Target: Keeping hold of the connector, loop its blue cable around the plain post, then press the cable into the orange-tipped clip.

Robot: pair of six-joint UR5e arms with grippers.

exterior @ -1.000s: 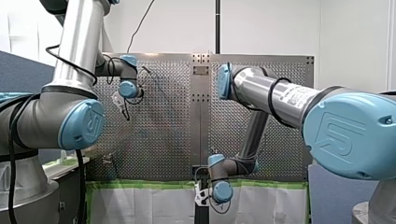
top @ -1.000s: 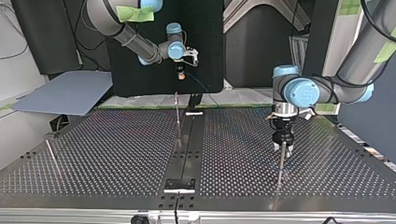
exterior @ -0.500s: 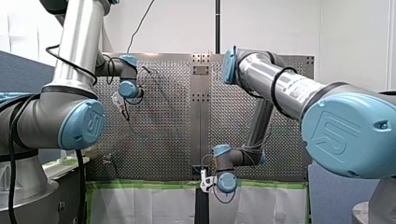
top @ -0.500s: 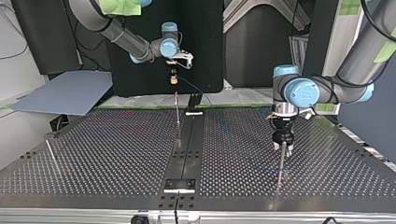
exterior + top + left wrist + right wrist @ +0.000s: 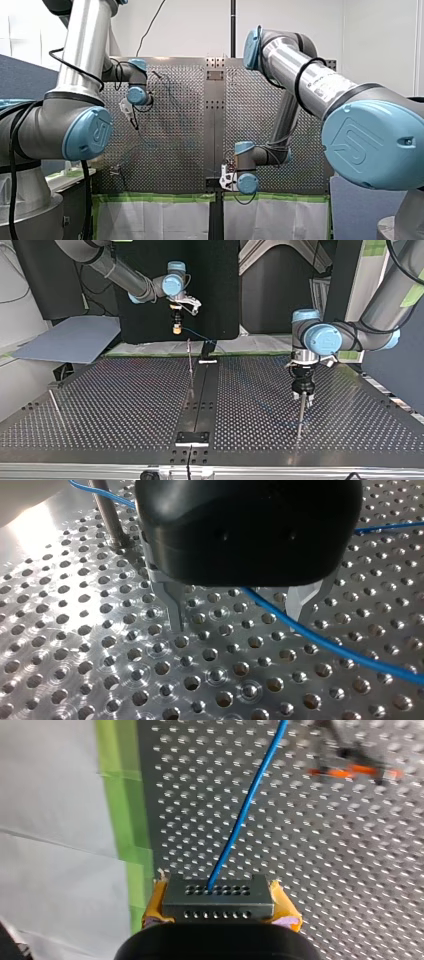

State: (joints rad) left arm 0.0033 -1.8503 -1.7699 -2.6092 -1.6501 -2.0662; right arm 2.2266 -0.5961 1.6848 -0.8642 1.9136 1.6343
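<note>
In the right wrist view, my right gripper (image 5: 218, 912) is shut on the grey connector (image 5: 218, 897), with yellow pads (image 5: 155, 906) on both sides of it. The blue cable (image 5: 245, 805) runs from the connector out over the perforated plate. The orange-tipped clip (image 5: 355, 770) lies ahead of the gripper, off to one side of the cable. My left gripper (image 5: 236, 626) stands open just above the plate, and the cable (image 5: 320, 642) passes loosely between its metal fingers (image 5: 175, 607). The plain post (image 5: 107, 515) rises beside it, with the cable going past it. In the top view my right gripper (image 5: 176, 326) hangs above the table's far edge.
A dark centre rail (image 5: 197, 405) divides the perforated table (image 5: 115, 405), and a thin upright stem (image 5: 190, 365) stands beside it. An upright post stands at the top view's left. Green tape (image 5: 125, 820) and white sheeting mark the plate's edge.
My right arm has carried the connector up and toward the top view's left, and the cable has followed it. My left arm and its open fingers have not moved.
</note>
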